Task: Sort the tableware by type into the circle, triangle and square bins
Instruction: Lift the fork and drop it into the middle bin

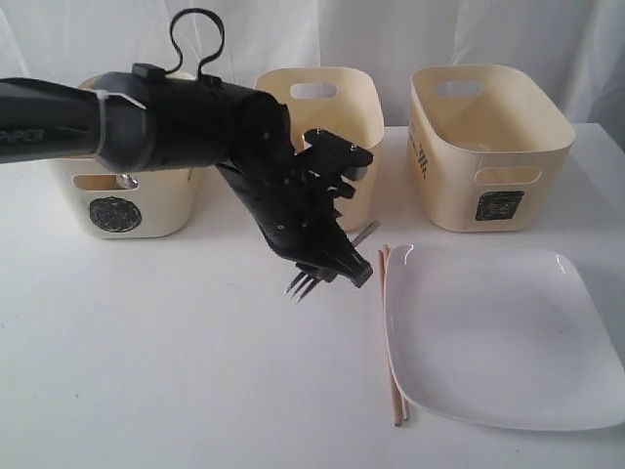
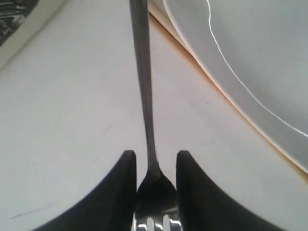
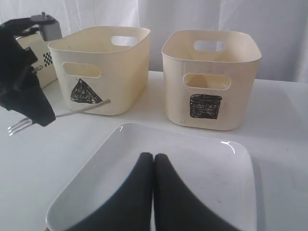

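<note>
Clamping the fork [image 2: 144, 86] at its neck, just behind the tines, with the left pincer [image 2: 154, 156] closed partway, one black finger against each side of the steel. Holding it near the middle of the desk [image 1: 146, 342], in front of the triangle bin [image 3: 103, 67], handle pointing toward the back right corner and tines toward the front left. No contact between tines and desk surface.

Hanging short of the white square plate [image 1: 498, 332] with the right pincer [image 3: 153, 161] fully closed, fingers pressed flat together, nothing between them.

Resting on the front right part of the desk, that plate, one corner close to the front edge. Lying along the plate's left edge, just beside or touching it, the wooden chopsticks [image 1: 392, 332], side by side as a pair, running from near the fork handle toward the front edge.

Standing in a row along the back edge, three cream bins with handle cut-outs and black marks facing the front: circle bin [image 1: 122, 200] toward the back left corner, partly behind the left arm [image 1: 146, 122]; triangle bin in the middle; square bin [image 1: 488, 147] toward the back right, near the plate's far edge. Well apart from the plate, the circle bin.
</note>
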{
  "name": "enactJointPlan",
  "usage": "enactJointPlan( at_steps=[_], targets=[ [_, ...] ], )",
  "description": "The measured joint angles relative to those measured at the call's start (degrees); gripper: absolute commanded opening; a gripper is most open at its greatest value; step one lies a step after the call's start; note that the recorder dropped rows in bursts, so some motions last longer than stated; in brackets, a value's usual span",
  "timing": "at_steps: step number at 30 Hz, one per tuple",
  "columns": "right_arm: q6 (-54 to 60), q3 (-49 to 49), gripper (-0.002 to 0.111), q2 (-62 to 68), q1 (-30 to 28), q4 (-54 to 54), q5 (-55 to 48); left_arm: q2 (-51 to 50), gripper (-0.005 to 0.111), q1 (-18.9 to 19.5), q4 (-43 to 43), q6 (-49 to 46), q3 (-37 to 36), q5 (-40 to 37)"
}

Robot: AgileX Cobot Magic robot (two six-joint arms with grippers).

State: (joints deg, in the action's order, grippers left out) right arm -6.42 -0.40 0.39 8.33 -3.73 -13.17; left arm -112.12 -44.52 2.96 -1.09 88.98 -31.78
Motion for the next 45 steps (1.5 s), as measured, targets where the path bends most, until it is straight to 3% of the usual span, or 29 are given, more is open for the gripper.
enactJointPlan(
  at_steps=[6, 11, 18, 24, 36, 39, 45],
  targets=[
    [0.0, 0.0, 0.0, 0.0, 0.0, 0.0, 0.0, 4.61, 0.0, 0.0, -2.46, 0.0, 0.0, -0.47],
    [0.0, 0.0, 0.0, 0.0, 0.0, 0.0, 0.0, 8.07, 0.0, 0.24, -4.8, 0.35, 0.12, 4.9],
    [0.0, 0.0, 0.0, 0.0, 0.0, 0.0, 0.0, 8.22, 0.0, 2.08, -10.59, 2.13, 7.38, 7.54],
    [0.0, 0.0, 0.0, 0.0, 0.0, 0.0, 0.0, 2.15, 0.0, 6.27, -14.22, 2.49, 15.29, 15.02],
    [0.0, 0.0, 0.0, 0.0, 0.0, 0.0, 0.0, -10.9, 0.0, 7.96, -14.35, 2.49, 20.79, 23.7],
    [0.0, 0.0, 0.0, 0.0, 0.0, 0.0, 0.0, -11.27, 0.01, 8.6, -14.35, 2.49, 20.79, 23.7],
    [0.0, 0.0, 0.0, 0.0, 0.0, 0.0, 0.0, -11.27, 0.05, 8.74, -13.43, 3.46, 20.93, 22.6]
  ],
)
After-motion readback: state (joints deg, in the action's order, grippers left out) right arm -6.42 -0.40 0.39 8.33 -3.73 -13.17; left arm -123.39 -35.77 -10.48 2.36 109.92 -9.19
